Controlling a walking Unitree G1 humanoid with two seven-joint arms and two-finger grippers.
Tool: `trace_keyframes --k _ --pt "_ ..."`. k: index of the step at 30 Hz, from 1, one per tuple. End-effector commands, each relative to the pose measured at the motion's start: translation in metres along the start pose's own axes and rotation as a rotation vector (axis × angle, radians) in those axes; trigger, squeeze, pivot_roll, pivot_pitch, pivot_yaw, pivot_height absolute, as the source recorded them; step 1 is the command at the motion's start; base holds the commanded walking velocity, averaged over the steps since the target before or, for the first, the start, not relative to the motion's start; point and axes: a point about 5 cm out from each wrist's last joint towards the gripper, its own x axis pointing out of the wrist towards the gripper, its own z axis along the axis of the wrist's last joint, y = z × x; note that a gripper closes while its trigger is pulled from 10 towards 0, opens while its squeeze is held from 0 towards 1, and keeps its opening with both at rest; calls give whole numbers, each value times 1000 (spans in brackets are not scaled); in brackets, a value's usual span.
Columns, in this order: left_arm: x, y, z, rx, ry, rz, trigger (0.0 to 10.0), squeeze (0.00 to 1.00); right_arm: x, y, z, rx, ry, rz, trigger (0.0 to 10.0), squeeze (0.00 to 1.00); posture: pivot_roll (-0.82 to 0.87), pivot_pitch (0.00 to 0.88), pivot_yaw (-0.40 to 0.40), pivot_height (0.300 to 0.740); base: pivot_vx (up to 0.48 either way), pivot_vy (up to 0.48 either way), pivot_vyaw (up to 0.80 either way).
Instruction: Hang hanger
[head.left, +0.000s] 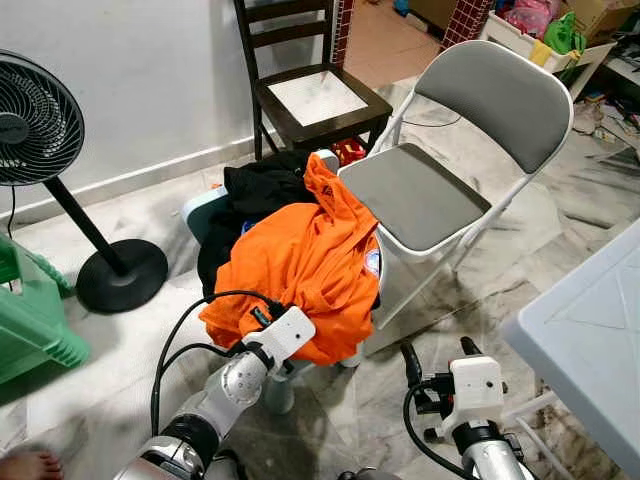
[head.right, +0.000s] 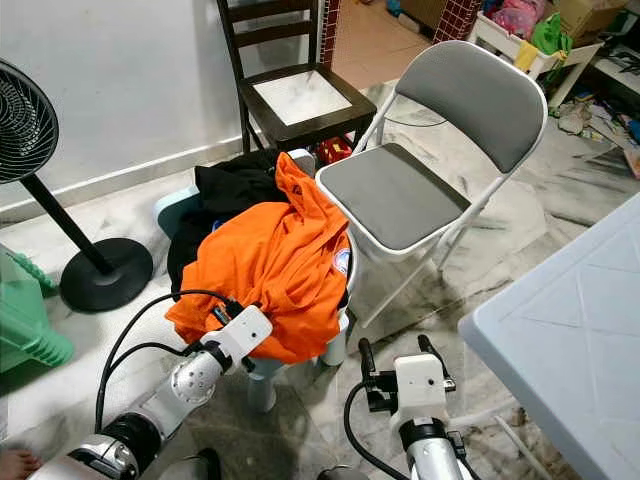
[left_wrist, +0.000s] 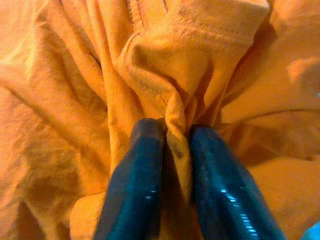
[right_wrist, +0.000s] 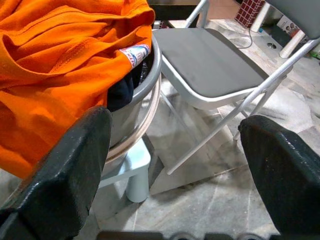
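An orange shirt (head.left: 300, 260) is heaped over a black garment (head.left: 255, 195) in a grey basket (right_wrist: 150, 75) on a small pale stool (right_wrist: 135, 165). My left gripper (left_wrist: 175, 132) is shut on a fold of the orange shirt at the heap's near side; its white wrist block (head.left: 290, 332) presses against the cloth. My right gripper (head.left: 440, 355) is open and holds nothing. It hangs low over the floor, to the right of the stool and in front of the folding chair.
A grey folding chair (head.left: 420, 195) stands right beside the basket, with a dark wooden chair (head.left: 315, 100) behind. To the left are a black fan (head.left: 30, 120) and a green plastic item (head.left: 25, 320). A white table (head.left: 590, 340) is at the right. A person's foot (head.left: 25, 465) shows at bottom left.
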Motion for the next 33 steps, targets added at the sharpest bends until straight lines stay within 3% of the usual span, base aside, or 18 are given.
trace_keyframes --k 1,3,7,8,9,10,26,27,30,33 --pt "1 7 6 -7 -37 36 10000 1000 -3 -3 -6 0 29 -7 10000 0 -69 153 -96 740 0 0 0" --pt "3 10 15 8 -94 53 10000 1000 -3 -3 -6 1 28 -9 10000 0 -67 156 -97 740 0 0 0" --pt "6 14 21 -1 -101 90 10000 1000 -3 -3 -7 1 30 -7 10000 0 -61 156 -98 740 0 0 0" --pt "7 15 22 -19 -103 97 10000 588 -3 -3 -7 1 30 -5 10000 0 -61 155 -98 740 0 0 0" --pt "7 15 22 -19 -103 97 10000 588 -3 -3 -7 1 30 -5 10000 0 -61 155 -98 740 0 0 0" --pt "8 16 24 -29 -108 107 10000 0 -2 -2 -7 1 29 -4 10000 0 -61 155 -98 740 0 0 0" --pt "20 26 38 -139 -87 155 10000 0 -3 -3 -6 3 26 -13 10000 0 -72 156 -90 740 0 0 0" --pt "21 26 39 -150 -88 159 10000 1000 -3 -2 -6 3 26 -13 10000 0 -71 156 -90 740 0 0 0" --pt "22 23 43 -214 -113 135 10000 1000 -2 -3 -6 2 25 -13 10000 0 -71 154 -90 740 0 0 0" --pt "20 9 50 -284 -175 28 10000 1000 -2 -3 -6 1 24 -14 10000 0 -72 153 -89 740 0 0 0"
